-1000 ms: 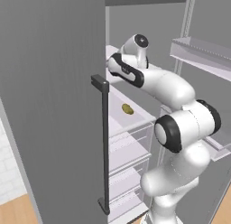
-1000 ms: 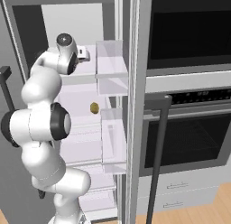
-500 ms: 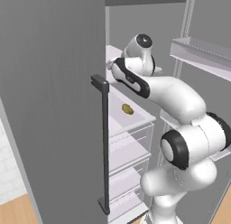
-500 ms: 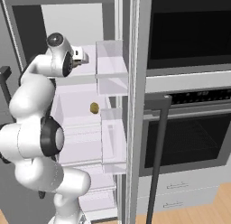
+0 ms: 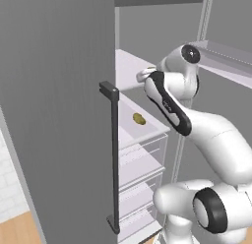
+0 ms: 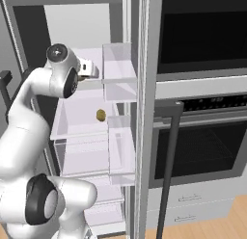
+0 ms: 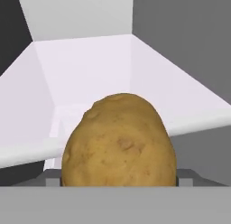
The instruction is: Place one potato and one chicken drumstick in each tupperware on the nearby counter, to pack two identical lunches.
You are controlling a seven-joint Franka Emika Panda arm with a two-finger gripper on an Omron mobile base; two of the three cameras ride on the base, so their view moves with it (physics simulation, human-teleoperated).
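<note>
Yellow-brown potato (image 7: 119,142) sits between hand (image 7: 118,175) fingers, jaws wide around it, at upper fridge shelf (image 7: 90,69) front edge; second potato (image 5: 139,119) lies mid lower shelf (image 6: 72,122); packing barely begun by my judgement; tupperware, drumsticks, table unseen.

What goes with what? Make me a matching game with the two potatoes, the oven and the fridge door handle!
Things:
1. upper potato
2. lower potato
3. oven
4. fridge door handle

Clues:
A. dark glass front
B. small, alone on a white fridge shelf
C. tall dark upright bar
D. huge and close in the hand view

Pairs: 1-D, 2-B, 3-A, 4-C
</note>
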